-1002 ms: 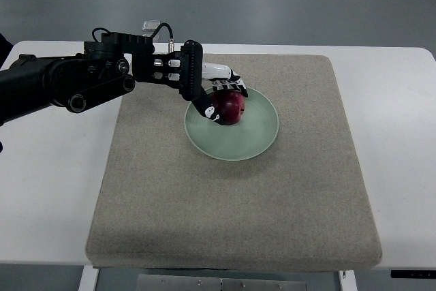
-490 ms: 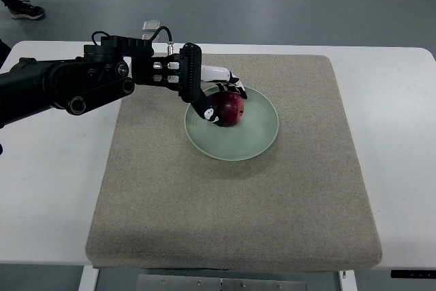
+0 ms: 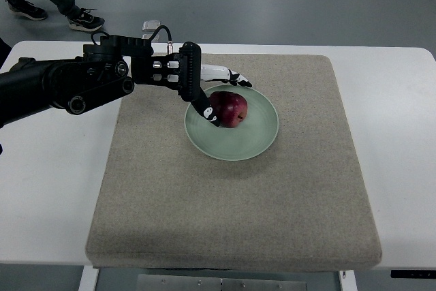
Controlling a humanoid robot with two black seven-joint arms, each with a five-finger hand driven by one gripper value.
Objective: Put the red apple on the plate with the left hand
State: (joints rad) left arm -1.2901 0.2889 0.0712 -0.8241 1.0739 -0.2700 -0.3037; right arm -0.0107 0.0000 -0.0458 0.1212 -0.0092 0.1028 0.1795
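Judging from the top view, I'd call the task nearly done: the apple (image 3: pixel 229 108) sits in the plate (image 3: pixel 262 141), just to the far side of its middle, on the mat (image 3: pixel 231 202). What's left is clearing my left hand (image 3: pixel 216 97). Its fingers are spread, one above the apple and the thumb beside its left, gripping nothing. The arm reaches in level from the left, over the tabletop (image 3: pixel 48 189).
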